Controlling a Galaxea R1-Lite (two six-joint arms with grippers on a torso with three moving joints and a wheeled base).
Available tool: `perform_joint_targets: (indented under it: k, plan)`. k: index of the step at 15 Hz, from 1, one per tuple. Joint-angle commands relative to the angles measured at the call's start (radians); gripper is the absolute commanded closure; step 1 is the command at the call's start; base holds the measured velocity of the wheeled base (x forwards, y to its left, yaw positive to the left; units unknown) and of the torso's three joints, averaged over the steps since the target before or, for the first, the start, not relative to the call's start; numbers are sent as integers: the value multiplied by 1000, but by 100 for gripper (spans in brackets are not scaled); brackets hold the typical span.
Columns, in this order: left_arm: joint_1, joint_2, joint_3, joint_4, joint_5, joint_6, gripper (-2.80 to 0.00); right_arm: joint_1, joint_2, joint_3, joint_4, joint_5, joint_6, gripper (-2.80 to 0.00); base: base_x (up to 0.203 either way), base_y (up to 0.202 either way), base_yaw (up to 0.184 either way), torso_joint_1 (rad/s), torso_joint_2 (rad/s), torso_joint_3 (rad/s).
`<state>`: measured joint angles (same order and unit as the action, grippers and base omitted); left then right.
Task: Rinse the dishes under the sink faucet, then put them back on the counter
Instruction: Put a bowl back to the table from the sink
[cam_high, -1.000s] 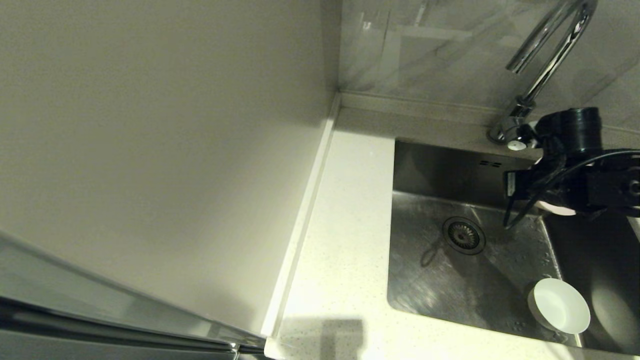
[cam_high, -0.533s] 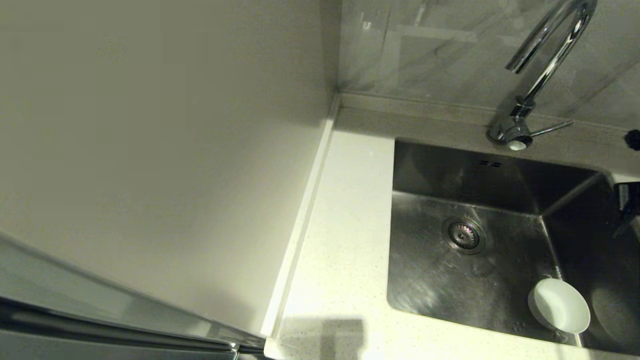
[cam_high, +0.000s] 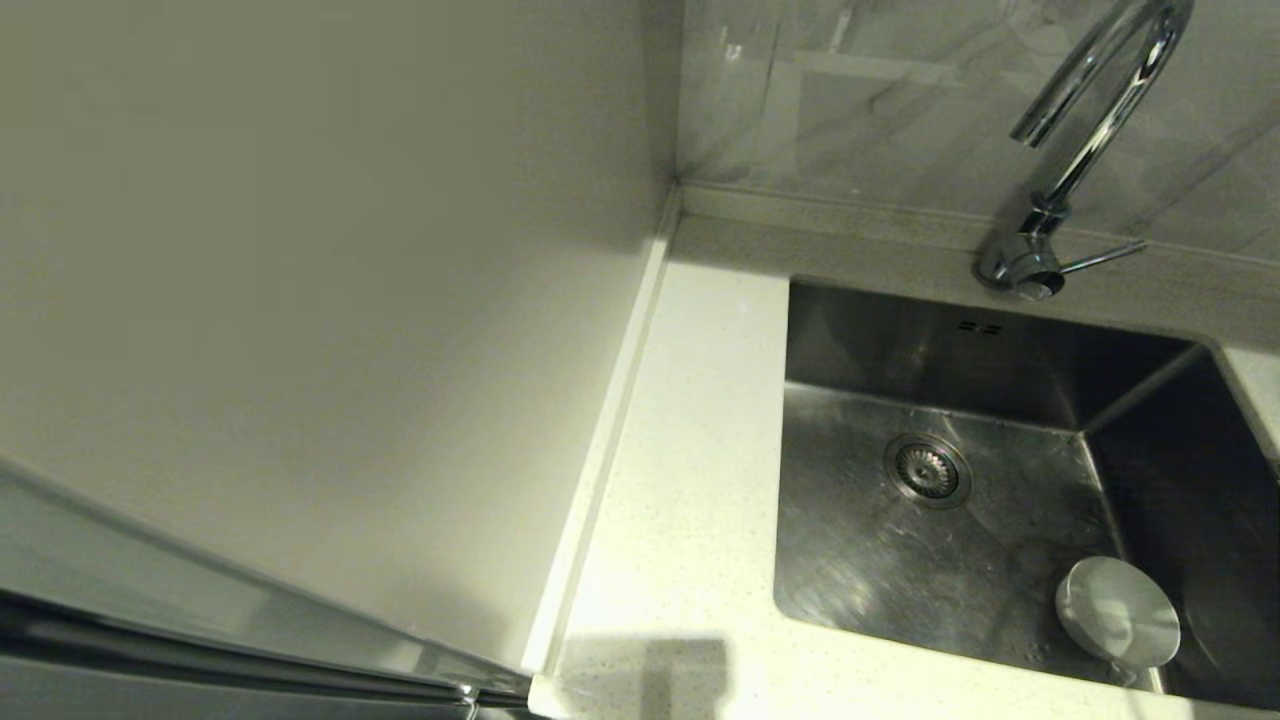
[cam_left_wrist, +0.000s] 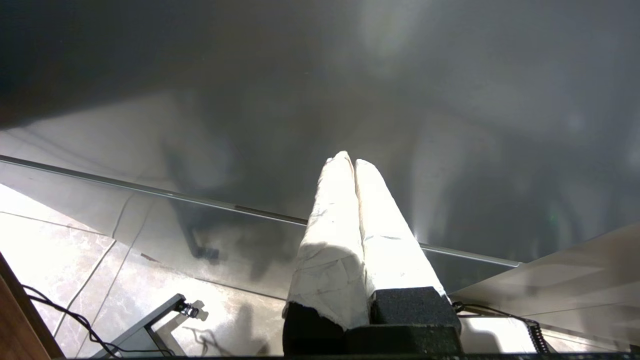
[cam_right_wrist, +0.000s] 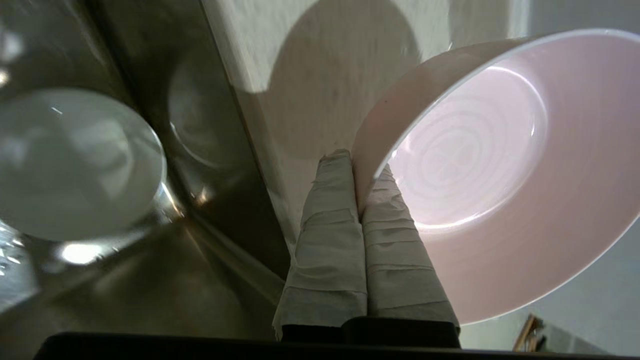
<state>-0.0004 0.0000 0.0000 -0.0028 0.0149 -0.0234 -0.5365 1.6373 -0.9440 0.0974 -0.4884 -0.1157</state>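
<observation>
Pink bowl (cam_right_wrist: 500, 175) hangs pinched by its rim in the right gripper (cam_right_wrist: 357, 165) beside the sink (cam_right_wrist: 125, 280); left gripper (cam_left_wrist: 350, 165) fingers clenched, parked.

The head camera is looking steeply down from above at the counter (cam_high: 690, 560) and sink (cam_high: 960, 560). The right wrist camera is sitting close over that same sink's edge — sharing the white bowl (cam_right_wrist: 75, 165) — while the left wrist camera is facing a shiny grey metal panel.
</observation>
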Motion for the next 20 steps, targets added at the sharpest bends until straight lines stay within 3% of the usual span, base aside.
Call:
perform_joint_targets:
  k: [1, 8, 9, 15, 17, 20]
  plan:
    - [0, -3, 0, 0, 0, 0, 0, -20, 50, 18, -2, -3, 1, 0, 0, 0, 0, 0, 0, 0]
    - [-1, -3, 0, 0, 0, 0, 0, -36, 138, 1, -108, -2, 30, 0, 0, 0, 0, 0, 0, 0]
    - [-1, -3, 0, 0, 0, -1, 0, -36, 135, -3, -108, -2, 30, -280, 0, 0, 0, 0, 0, 0]
    - [-1, -3, 0, 0, 0, -1, 0, -25, 55, -68, -110, 2, 34, -280, 0, 0, 0, 0, 0, 0]
    - [0, -3, 0, 0, 0, -1, 0, 31, 19, -106, -110, 20, 33, -280, 0, 0, 0, 0, 0, 0]
    - [0, -3, 0, 0, 0, 0, 0, 191, -20, -106, -110, 25, 43, -280, 0, 0, 0, 0, 0, 0]
